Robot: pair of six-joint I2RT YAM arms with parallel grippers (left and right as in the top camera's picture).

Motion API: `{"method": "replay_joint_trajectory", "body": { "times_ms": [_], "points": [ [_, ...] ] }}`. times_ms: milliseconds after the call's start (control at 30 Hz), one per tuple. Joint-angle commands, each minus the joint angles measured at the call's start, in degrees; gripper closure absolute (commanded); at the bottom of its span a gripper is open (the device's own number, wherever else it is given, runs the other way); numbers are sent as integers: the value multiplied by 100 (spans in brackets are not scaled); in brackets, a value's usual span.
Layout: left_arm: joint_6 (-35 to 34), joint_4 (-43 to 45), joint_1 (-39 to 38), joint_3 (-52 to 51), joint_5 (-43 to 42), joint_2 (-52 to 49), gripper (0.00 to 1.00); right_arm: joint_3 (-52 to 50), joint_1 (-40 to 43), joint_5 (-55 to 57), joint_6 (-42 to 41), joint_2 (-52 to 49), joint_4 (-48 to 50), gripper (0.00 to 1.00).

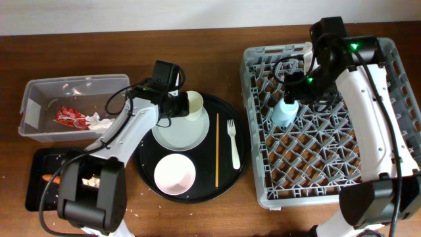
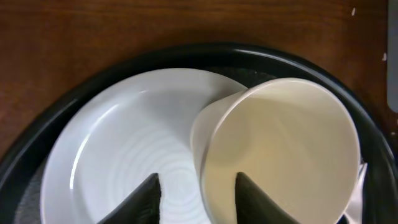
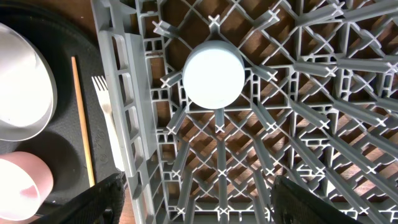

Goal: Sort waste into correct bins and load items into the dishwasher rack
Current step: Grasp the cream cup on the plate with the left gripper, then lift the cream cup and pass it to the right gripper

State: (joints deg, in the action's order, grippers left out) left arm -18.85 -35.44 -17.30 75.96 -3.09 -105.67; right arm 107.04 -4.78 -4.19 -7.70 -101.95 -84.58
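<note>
A cream cup [image 1: 194, 105] [image 2: 280, 149] rests on the pale plate [image 1: 177, 128] [image 2: 118, 143]. My left gripper [image 1: 179, 105] [image 2: 198, 180] is closing, one finger inside the cup and one outside, with a gap on each side of the wall. The light blue cup [image 1: 284, 113] [image 3: 213, 76] stands upside down in the grey dishwasher rack [image 1: 256, 131] [image 3: 118, 74]. Just behind it my right gripper [image 1: 294, 97] [image 3: 199, 199] hangs wide open over the rack, holding nothing. A pink-white bowl [image 1: 175, 174], a white fork [image 1: 233, 141] and a chopstick [image 1: 217, 148] lie on the round tray.
The round black tray [image 1: 227, 181] sits left of the rack. A clear tub [image 1: 39, 92] at far left holds a red wrapper [image 1: 69, 116] and tissue [image 1: 100, 122]. Below it, a black rectangular tray [image 1: 36, 191] holds a carrot [image 1: 51, 178] and food scraps [image 1: 89, 179].
</note>
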Motion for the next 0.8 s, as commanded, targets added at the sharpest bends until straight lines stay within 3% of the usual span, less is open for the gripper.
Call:
{"method": "replay_joint_trajectory", "body": {
  "times_ms": [0, 100, 200, 467, 600, 633, 767],
  "points": [
    [2, 52, -17, 4, -166, -79, 85, 85, -42, -50, -2, 42, -13, 22],
    [2, 50, -17, 2, -164, -107, 87, 85, -42, -50, -2, 42, -22, 22],
    [2, 28, -17, 2, -166, -251, 99, 85, -42, -50, -2, 42, -33, 22],
    [7, -332, 138, 503, -306, -90, 100, 85, -42, -50, -2, 42, -63, 23],
    [389, -1025, 728, 1224, -1727, 581, 100, 87, -42, -85, 26, 42, -188, 22],
    [544, -1058, 872, 1259, -2190, 719, 100, 87, -42, -413, 365, 44, -223, 22],
    [1287, -992, 1652, 1259, -5248, 925, 100, 87, -42, -3167, 2129, 44, -208, 20]
  ]
}}
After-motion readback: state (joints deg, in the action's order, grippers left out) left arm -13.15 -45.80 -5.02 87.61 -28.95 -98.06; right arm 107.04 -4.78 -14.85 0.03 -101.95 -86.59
